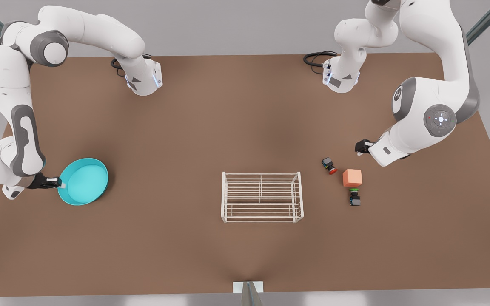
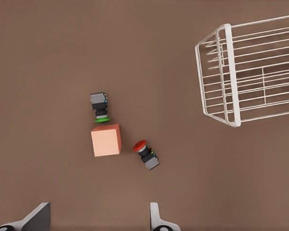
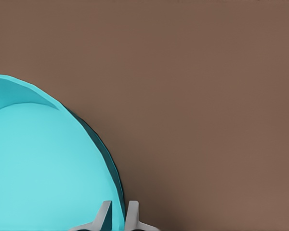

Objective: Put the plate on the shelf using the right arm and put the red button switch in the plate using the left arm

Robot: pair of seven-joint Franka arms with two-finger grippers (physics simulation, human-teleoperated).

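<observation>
The turquoise plate [image 1: 84, 180] lies on the table at the front view's left. My right gripper [image 1: 55, 182] is shut on its rim; in the right wrist view the fingertips [image 3: 104, 212] pinch the plate's [image 3: 43, 168] edge. The white wire shelf [image 1: 262, 196] stands in the middle of the table with nothing on it. The red button switch [image 1: 329, 165] lies on its side to the shelf's right. My left gripper [image 1: 362, 146] hovers open a little beyond it. In the left wrist view the red switch [image 2: 145, 154] lies ahead of the open left gripper [image 2: 97, 221], and the shelf [image 2: 231, 77] is off to one side.
An orange cube [image 1: 352, 177] sits just right of the red switch, with a green-capped switch [image 1: 354, 197] touching its near side. Cables [image 1: 317, 58] lie at the back of the table by the arm bases. Bare brown table separates the plate from the shelf.
</observation>
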